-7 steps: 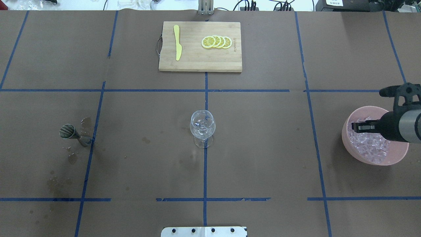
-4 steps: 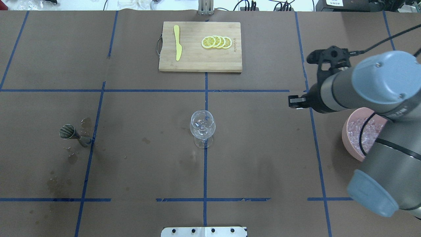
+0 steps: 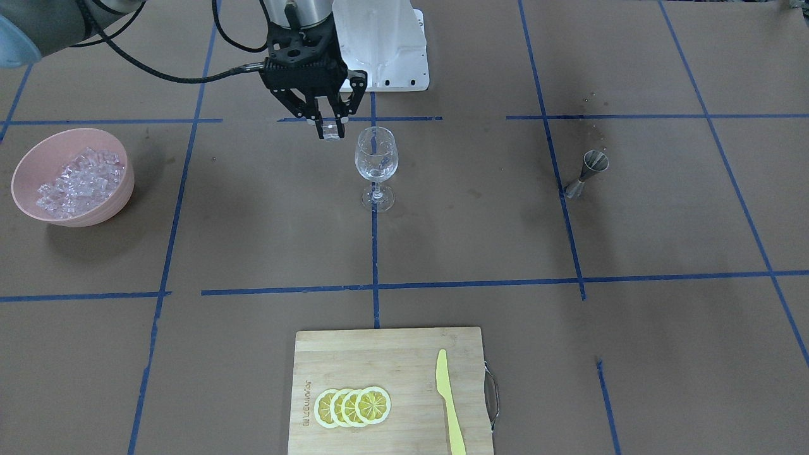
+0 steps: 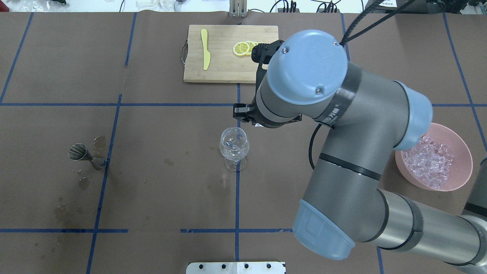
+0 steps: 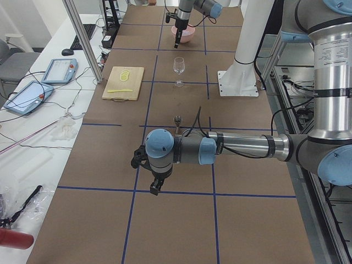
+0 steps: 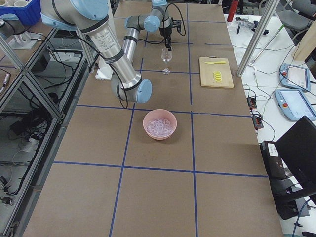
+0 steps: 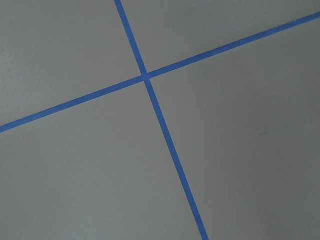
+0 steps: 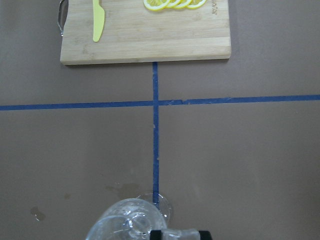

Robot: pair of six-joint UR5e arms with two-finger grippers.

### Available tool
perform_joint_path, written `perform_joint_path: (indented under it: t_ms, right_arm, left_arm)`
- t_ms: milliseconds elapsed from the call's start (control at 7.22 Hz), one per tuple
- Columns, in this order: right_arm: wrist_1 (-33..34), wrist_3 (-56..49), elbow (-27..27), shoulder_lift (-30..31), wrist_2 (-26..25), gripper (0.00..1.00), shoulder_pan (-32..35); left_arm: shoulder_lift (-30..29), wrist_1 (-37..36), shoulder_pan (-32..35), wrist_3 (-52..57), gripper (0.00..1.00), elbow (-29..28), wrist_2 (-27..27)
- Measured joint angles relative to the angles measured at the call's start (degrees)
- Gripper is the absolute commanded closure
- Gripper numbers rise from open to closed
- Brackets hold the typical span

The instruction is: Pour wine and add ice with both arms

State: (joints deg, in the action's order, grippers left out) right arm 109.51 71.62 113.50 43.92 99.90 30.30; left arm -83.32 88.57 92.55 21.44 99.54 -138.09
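Evidently the ice half of the job is under way. In the front-facing view the right gripper (image 3: 329,127) hangs in the upper middle of the frame, its fingers pinching one clear ice cube (image 3: 328,133). It sits just to the left of the wine glass (image 3: 377,158) and near rim level, beside the mouth rather than over it. The right wrist view agrees: the cube shows at the bottom edge, just right of the glass bowl.

The glass stands upright at the centre of the table on the central tape line. A few clear lumps show inside, so I judge that some ice has already gone in. No coloured wine is visible in it, and I cannot tell whether it holds any liquid.

The rest of the ice (image 3: 76,174) is heaped in the pink bowl (image 3: 119,193) at the left edge, well apart from the glass.

The steel jigger (image 3: 588,170) sits at the right, untouched, with dark spots on the paper beside it.

The left gripper (image 5: 155,188) shows only in the left side view, low over bare paper, and I cannot tell how its fingers stand.

What seems left is to shift the cube over the mouth and release it, perhaps with further cubes after. The state of the wine pour is unclear.
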Motion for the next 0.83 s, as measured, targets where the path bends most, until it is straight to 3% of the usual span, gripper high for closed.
perform_joint_path:
  t_ms: [831]
  right_arm:
    - [-0.38,1.06,-3.74,-2.93,-5.35,1.00,-4.72]
  left_arm:
    - [0.00,0.19,0.00,0.01,0.00,0.07,-0.08]
